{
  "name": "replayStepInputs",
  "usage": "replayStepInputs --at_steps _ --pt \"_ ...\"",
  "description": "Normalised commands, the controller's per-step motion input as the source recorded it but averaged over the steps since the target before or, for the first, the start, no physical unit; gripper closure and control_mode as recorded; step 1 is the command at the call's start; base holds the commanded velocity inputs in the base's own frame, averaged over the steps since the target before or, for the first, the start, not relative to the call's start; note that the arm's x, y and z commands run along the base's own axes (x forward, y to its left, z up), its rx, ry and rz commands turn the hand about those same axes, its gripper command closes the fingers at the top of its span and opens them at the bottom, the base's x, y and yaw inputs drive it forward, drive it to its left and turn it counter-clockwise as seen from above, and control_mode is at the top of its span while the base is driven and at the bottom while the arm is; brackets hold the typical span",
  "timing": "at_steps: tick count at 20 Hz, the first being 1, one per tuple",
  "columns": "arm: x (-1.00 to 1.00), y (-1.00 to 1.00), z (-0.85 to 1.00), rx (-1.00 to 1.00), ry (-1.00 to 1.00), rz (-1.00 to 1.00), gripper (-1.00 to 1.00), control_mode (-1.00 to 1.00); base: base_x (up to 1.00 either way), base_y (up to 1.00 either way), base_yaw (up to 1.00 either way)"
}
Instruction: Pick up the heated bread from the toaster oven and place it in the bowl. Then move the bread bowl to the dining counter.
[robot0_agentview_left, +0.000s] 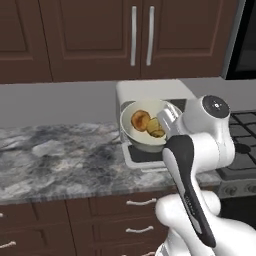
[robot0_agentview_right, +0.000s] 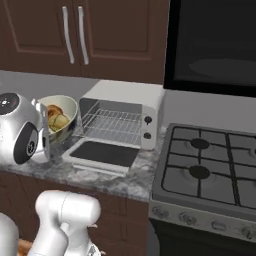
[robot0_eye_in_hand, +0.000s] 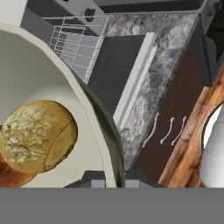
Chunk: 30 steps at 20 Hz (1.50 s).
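Bowl (robot0_agentview_left: 131, 131): one, cream, raised and tilted before the toaster oven (robot0_agentview_right: 131, 107), rim pinched by the clenched gripper (robot0_eye_in_hand: 114, 180). Contents: one golden heated bread (robot0_eye_in_hand: 37, 135), one browner bun (robot0_agentview_left: 140, 119). Oven door (robot0_agentview_right: 104, 154) down, rack (robot0_agentview_right: 114, 125) bare; marble worktop (robot0_agentview_left: 55, 160) open leftward.

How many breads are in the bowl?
2. The heated bread, golden-yellow, lies on the side of the bowl nearer the tool. An orange-brown bun lies beside it. More could be hidden behind the rim.
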Motion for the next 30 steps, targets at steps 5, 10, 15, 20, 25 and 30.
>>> replayStepInputs --at_steps 5,10,15,20,25,30 --pt "0.0 0.0 0.0 0.0 0.0 0.0 1.0 1.0 -0.88 -0.25 0.85" --pt "0.0 0.0 0.0 0.0 0.0 0.0 1.0 1.0 -0.22 -0.03 1.0" --pt "0.0 0.0 0.0 0.0 0.0 0.0 1.0 1.0 -0.02 0.0 1.0" --pt "0.0 0.0 0.0 0.0 0.0 0.0 1.0 1.0 0.0 0.0 1.0" --pt "0.0 0.0 0.0 0.0 0.0 0.0 1.0 1.0 0.0 0.0 1.0" --pt "0.0 0.0 0.0 0.0 0.0 0.0 1.0 1.0 0.0 0.0 1.0"
